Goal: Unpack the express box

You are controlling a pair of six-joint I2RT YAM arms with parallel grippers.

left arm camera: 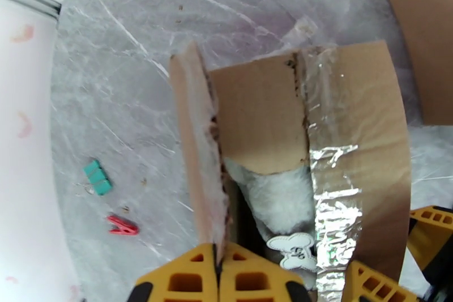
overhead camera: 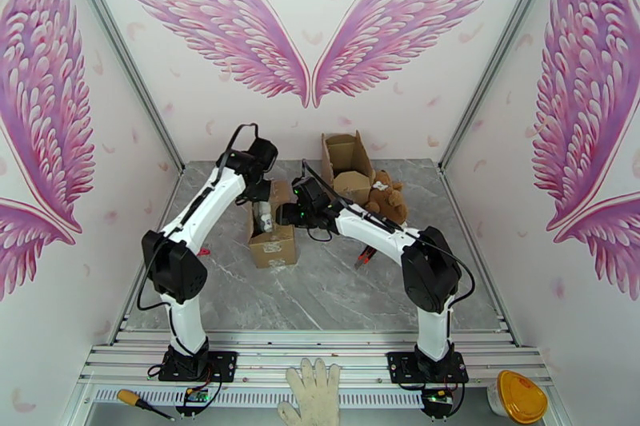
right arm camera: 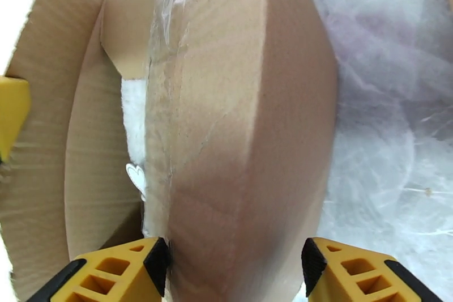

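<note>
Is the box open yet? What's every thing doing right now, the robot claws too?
express box, upright, top flaps open, tape on one flap.
white plush, inside the express box.
left gripper, shut on the edge of a box flap.
right gripper, jaws wide, either side of the taped flap; grip unclear.
back box, open, flap up.
teddy bear, out, lying beside the back box.

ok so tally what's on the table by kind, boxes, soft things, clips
cardboard boxes: 2, taped box, open box
teddy bear: 1
white fluffy item inside the taped box: 1
clips: 2, teal clip, red clip
total: 6
</note>
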